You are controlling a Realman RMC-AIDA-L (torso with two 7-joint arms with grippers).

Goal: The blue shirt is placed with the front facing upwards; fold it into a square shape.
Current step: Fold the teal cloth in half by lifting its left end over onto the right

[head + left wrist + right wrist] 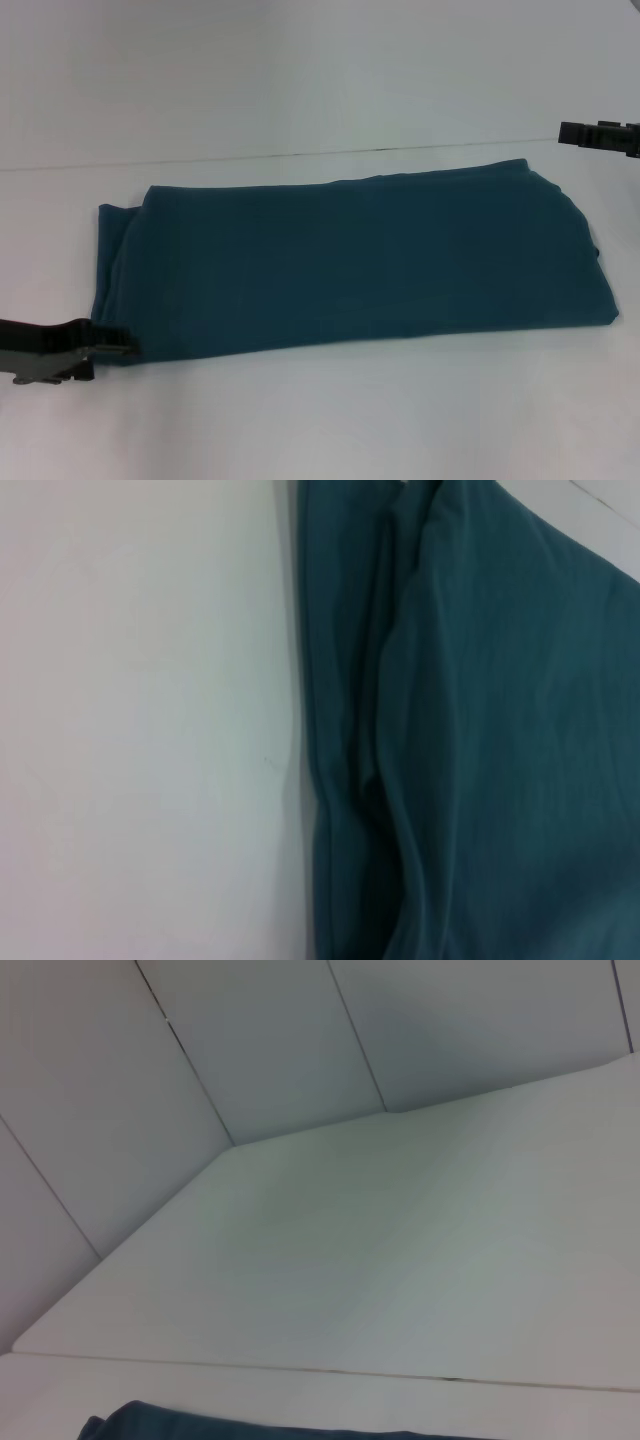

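Note:
The blue shirt [350,265] lies folded into a long band across the white table [330,420], plain teal side up, with no lettering or collar showing. My left gripper [120,343] is low at the shirt's near left corner, its tip at the cloth edge. The left wrist view shows the shirt's layered folded edge [400,740] beside bare table. My right gripper [575,132] is at the far right, raised and apart from the shirt's far right corner. The right wrist view shows only a sliver of the shirt [200,1428].
The table's far edge meets a pale panelled wall [300,1040]. A seam line [250,157] runs across the table just behind the shirt. White tabletop [500,410] stretches in front of the shirt.

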